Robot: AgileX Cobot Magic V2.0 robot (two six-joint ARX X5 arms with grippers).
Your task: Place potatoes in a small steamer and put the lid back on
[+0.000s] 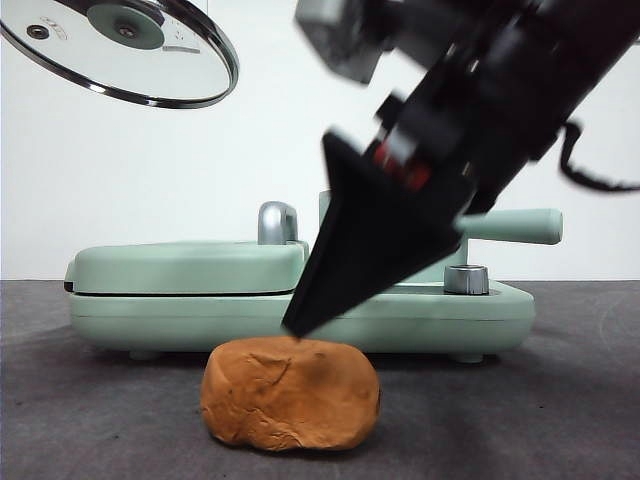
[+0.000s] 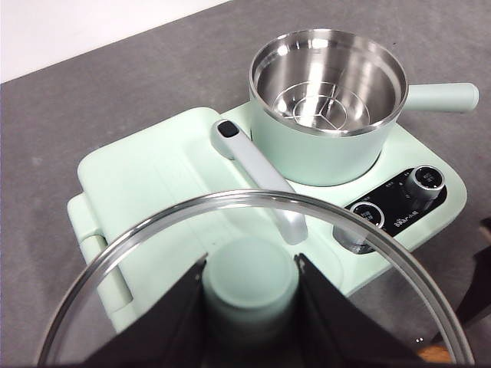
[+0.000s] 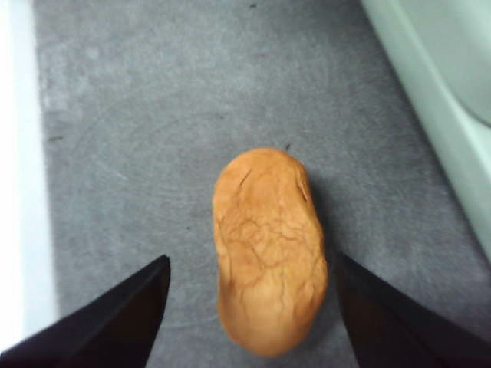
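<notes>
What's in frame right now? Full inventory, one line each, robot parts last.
potato: 1, orange-brown, lying on the grey table in front of the appliance, just below the right gripper's jaws
small steamer: 1, mint green with steel rim and bare steel inside, uncovered, standing on the appliance base
lid: 1, glass with steel rim and mint knob, held in the air above the appliance
cooker base: 1, mint green, on the table, with a black panel of two dials
griddle handle: 1, chrome, on the flat cover beside the pot
table: 1, grey
left gripper: 1, black, shut on the lid's knob
right gripper: 1, black, open, just above the potato
</notes>
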